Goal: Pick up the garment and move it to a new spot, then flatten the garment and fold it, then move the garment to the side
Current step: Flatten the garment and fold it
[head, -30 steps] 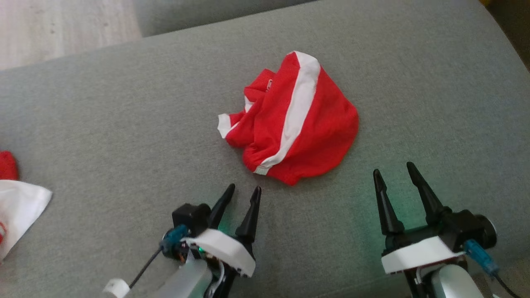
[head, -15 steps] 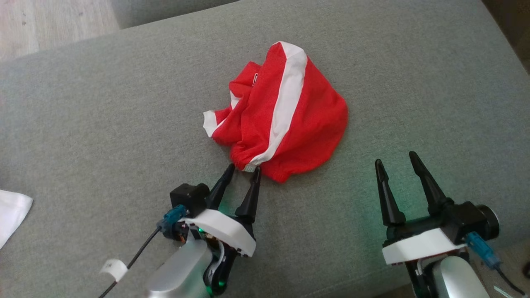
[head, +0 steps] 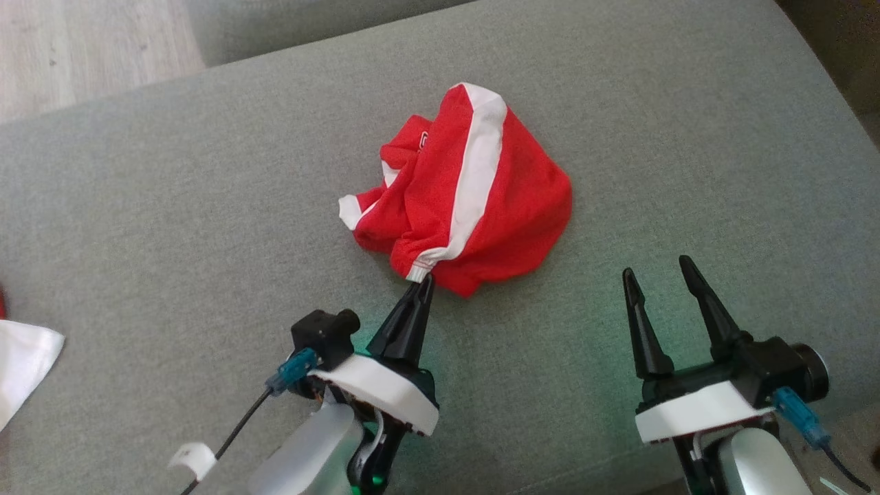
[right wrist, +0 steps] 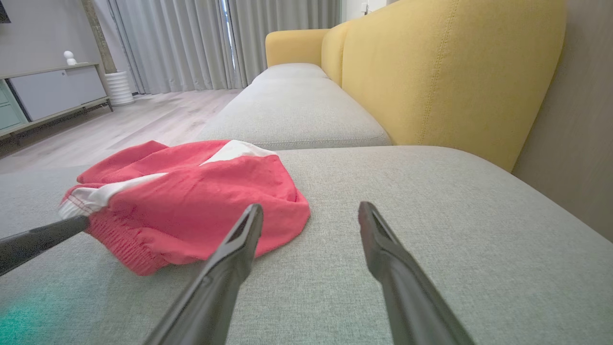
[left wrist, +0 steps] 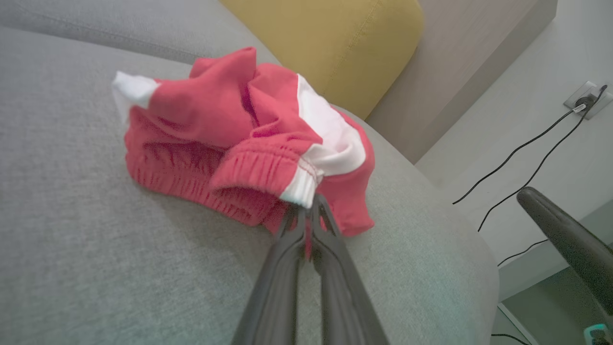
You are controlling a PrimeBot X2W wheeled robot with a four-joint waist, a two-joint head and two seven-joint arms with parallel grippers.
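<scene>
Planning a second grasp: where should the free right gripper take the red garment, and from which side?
Probably the garment by its ribbed near edge facing the robot, right of where the left gripper is shut on it. Bring the open right gripper in low from the near side: that thick rim stands proud of the cushion.

The garment (head: 509, 199) is lying in a crumpled heap on the grey sofa cushion (head: 172, 206), sitting a little toward 1 o'clock from the cushion's middle in the head view. It is red cloth, with a broad white stripe (head: 476, 175) running from the heap's 12 o'clock end down to its 7 o'clock edge. A white-tipped corner (head: 349, 208) is poking out at 9 o'clock. The ribbed elastic waistband (left wrist: 258, 167) is bunching along the 6-to-8 o'clock side. The left gripper (head: 423, 283) is pinching the waistband where the stripe ends, fingers pressed together, and that bit is sitting slightly raised off the cushion.
</scene>
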